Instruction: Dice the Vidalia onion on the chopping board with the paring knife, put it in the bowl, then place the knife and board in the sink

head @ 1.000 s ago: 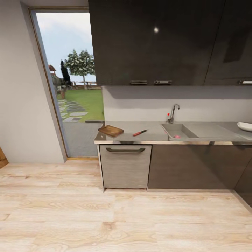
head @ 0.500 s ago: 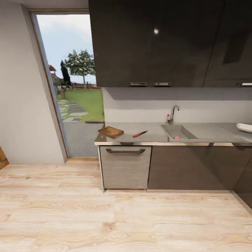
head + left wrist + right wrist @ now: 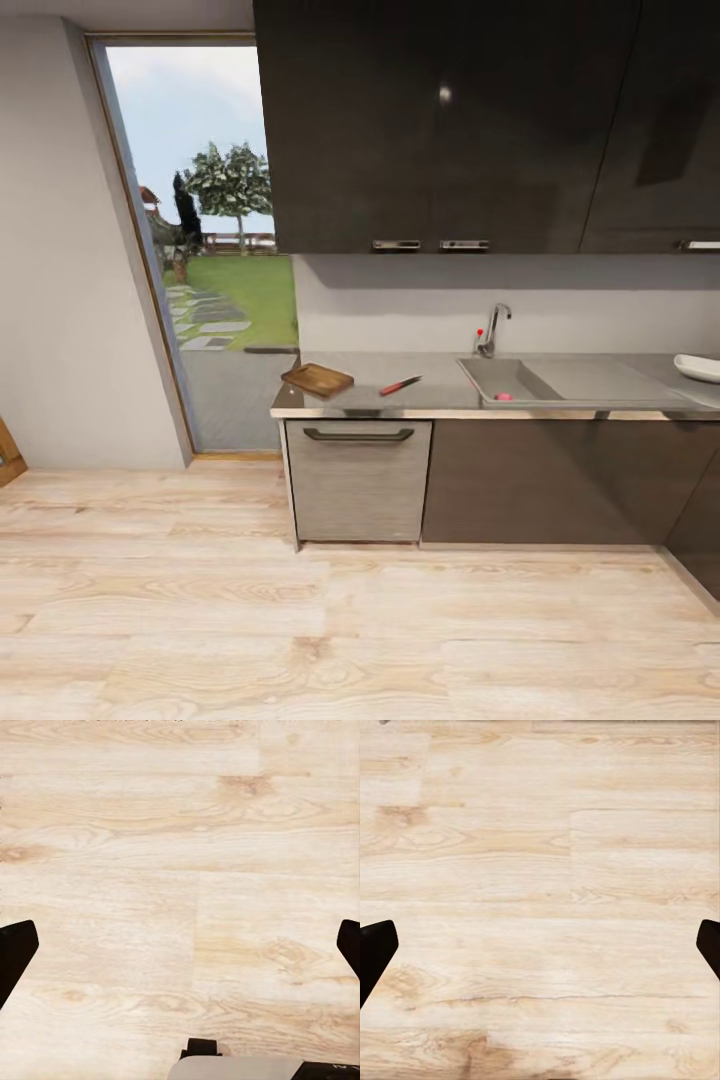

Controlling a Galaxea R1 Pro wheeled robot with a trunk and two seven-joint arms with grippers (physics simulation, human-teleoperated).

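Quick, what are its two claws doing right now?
Left gripper: open, empty, above the pale wooden floor.
Right gripper: open, empty, above that floor too.

Red-handled paring knife (image 3: 400,384), brown chopping board (image 3: 317,379)

floor (image 3: 360,620): open | countertop (image 3: 440,392): upper cabinets (image 3: 480,120) overhang | faucet (image 3: 492,328) behind sink (image 3: 505,380)

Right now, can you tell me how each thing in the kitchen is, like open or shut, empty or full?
Chopping board: flat on the countertop, bare.
Paring knife: lying on the countertop, beside the board.
Onion: sitting in the sink.
Sink: faucet off, no water seen.
Bowl: on the countertop, contents cannot be seen.
Upper cabinets: shut.
Left gripper: open, empty.
Right gripper: open, empty.
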